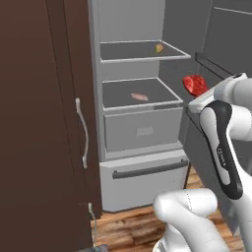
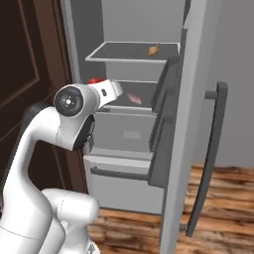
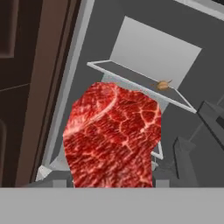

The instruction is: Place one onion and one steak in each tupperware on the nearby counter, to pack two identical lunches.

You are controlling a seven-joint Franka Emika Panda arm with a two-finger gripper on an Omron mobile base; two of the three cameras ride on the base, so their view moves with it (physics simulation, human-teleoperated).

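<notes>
A red marbled steak (image 3: 113,135) hangs in the air in front of the open fridge, and my gripper (image 1: 201,94) is shut on it. The steak (image 1: 195,84) sits just beyond my white hand, and only a red sliver of the steak (image 2: 95,80) shows in the right base view. It shows between my fingertips in the hand view. A small brown onion (image 1: 159,47) (image 2: 153,50) (image 3: 162,85) lies on the fridge's upper shelf. A pale pink piece of meat (image 1: 139,97) (image 2: 134,98) rests on the middle shelf. The tupperware and the counter are out of view.
The fridge door (image 2: 196,99) stands open on the right, with door bins and a long dark handle (image 2: 206,168). A dark brown cabinet (image 1: 44,123) with a silver handle (image 1: 82,133) borders the left. Below the shelves are a crisper drawer (image 1: 140,130) and a freezer drawer (image 1: 142,182).
</notes>
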